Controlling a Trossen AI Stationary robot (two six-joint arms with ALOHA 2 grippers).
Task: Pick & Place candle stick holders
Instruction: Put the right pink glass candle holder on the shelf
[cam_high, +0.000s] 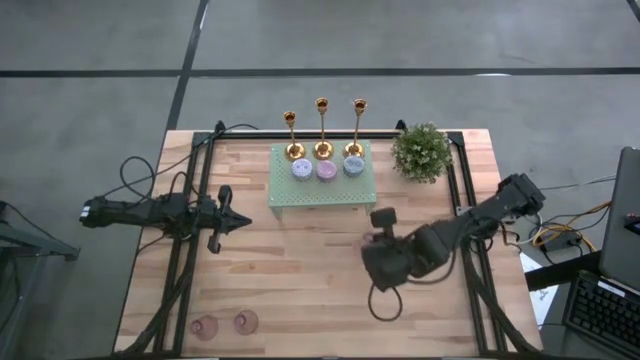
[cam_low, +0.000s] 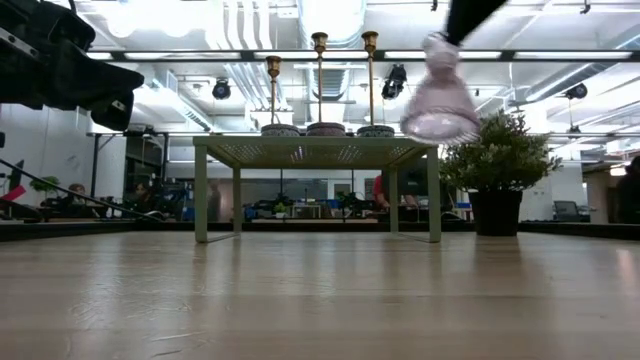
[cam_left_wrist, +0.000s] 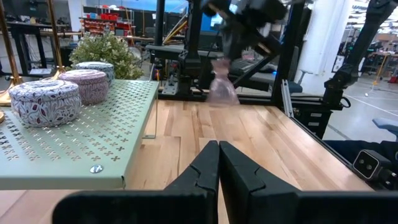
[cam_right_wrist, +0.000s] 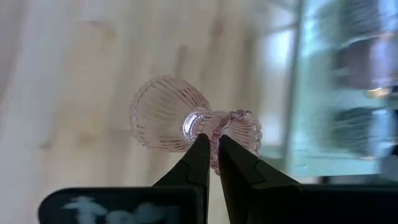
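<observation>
1. The pink glass holder (cam_right_wrist: 186, 118) hangs in the air right of centre over the table (cam_high: 300, 280), clamped at the rim of its small upper cup by my right gripper (cam_right_wrist: 211, 146).
2. In the low view its flared skirt faces down and its long axis is close to upright, leaning slightly.
3. My left gripper (cam_left_wrist: 217, 155) waits at the left side of the table, fingers pressed together on nothing.
4. I judge this is the carry towards the pale green stand (cam_high: 322, 190), where three gold candlesticks (cam_high: 322, 125) and three round tins (cam_high: 326, 169) already line the far edge.
5. To do it well I would keep the pinch firm, travel slowly, level the holder before lowering, and choose bare stand surface near the front.
6. Two more pink holders (cam_high: 225, 324) sit at the near left edge.
</observation>
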